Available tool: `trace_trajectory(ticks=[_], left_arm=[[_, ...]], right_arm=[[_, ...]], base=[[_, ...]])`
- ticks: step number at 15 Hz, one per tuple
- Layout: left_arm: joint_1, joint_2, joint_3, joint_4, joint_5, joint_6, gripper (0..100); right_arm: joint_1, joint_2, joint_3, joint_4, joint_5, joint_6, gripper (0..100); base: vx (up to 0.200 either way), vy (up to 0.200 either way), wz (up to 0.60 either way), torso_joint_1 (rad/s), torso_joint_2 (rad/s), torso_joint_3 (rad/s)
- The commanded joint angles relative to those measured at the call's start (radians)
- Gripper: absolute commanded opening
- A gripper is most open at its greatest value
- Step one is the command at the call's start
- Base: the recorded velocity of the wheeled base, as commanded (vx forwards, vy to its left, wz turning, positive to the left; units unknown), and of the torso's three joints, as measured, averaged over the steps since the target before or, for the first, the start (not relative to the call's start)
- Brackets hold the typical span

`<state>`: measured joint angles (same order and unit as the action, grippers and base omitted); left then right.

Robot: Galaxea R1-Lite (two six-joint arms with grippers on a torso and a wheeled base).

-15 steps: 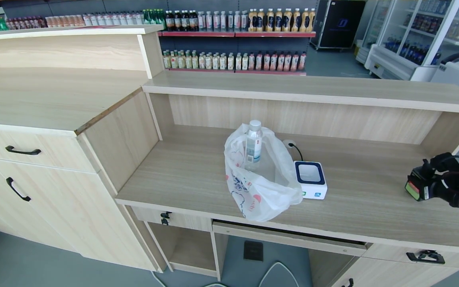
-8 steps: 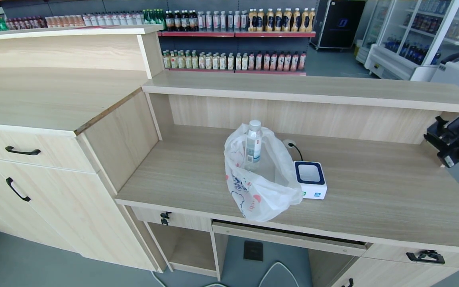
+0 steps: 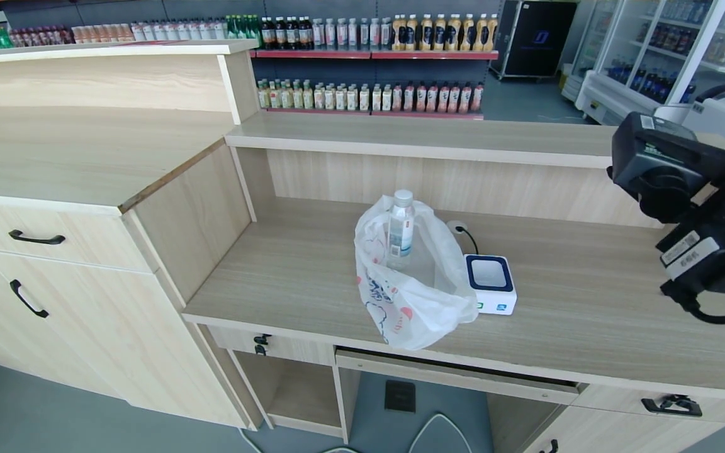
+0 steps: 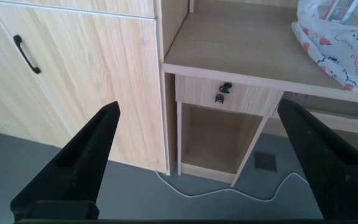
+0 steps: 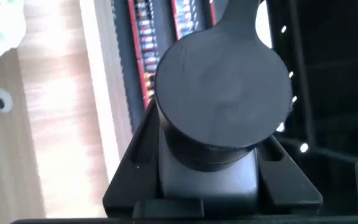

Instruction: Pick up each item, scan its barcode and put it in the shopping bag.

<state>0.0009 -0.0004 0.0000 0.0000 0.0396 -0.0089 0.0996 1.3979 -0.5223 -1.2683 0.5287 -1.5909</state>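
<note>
As the bottle (image 3: 401, 226) stands in the bag (image 3: 400, 311), well apart from the wide-spread jaws of the left gripper (image 4: 197, 104), the right gripper (image 3: 668, 163), closed on a dark object, is best kept clear of it.

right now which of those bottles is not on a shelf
The clear bottle with the white cap, standing upright in the shopping bag on the counter. All the others are lined up on shelves behind.

Bright, even light is given from overhead; only soft shadows are cast on the desk (image 3: 589, 314). Straight lines are bowed at head-view edges.
</note>
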Motion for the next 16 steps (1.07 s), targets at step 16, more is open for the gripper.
trace_trajectory(ticks=[16], left_arm=[[0.001, 0.0, 0.0, 0.0, 0.0, 0.0, 100]], right_arm=[[0.496, -0.418, 0.082, 0.596, -0.013, -0.834, 0]], base=[[0.0, 0.0, 0.0, 0.0, 0.0, 0.0]])
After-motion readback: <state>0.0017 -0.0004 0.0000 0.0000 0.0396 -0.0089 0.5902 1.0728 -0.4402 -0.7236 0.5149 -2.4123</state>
